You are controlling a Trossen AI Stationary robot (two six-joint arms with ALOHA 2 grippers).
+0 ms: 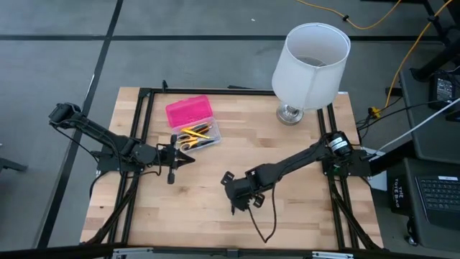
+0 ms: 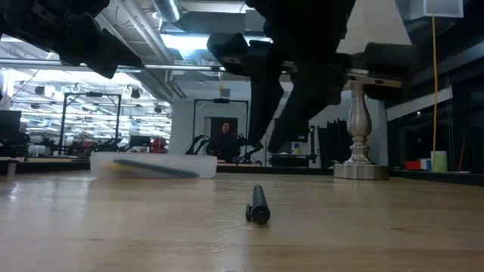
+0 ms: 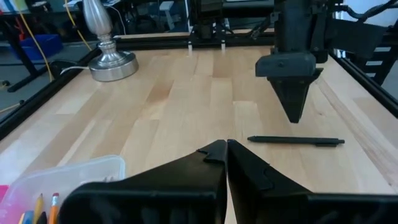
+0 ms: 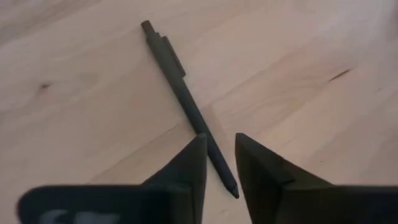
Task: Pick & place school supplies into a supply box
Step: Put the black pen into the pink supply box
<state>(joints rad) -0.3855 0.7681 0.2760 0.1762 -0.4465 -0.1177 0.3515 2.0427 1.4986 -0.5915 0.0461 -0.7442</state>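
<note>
One black pen (image 4: 186,102) lies flat on the wooden table, also seen in the low view (image 2: 258,205) and the left wrist view (image 3: 295,140). My right gripper (image 4: 219,155) hangs just above the pen's tip end, pointing down and open by a narrow gap, with the pen showing through that gap. It touches nothing. The supply box (image 1: 192,124) sits at the table's far left, its pink lid (image 1: 189,111) open beside the clear base (image 1: 200,137), which holds yellow and orange supplies. My left gripper (image 3: 226,148) is shut and empty, hovering just in front of the box (image 3: 68,180).
A large white lampshade (image 1: 310,57) on a silver base (image 1: 291,114) stands at the far right of the table. A dark cable (image 1: 262,223) loops from my right arm. Black frame rails (image 1: 144,115) run along the table's sides. Bare wood lies between the two grippers.
</note>
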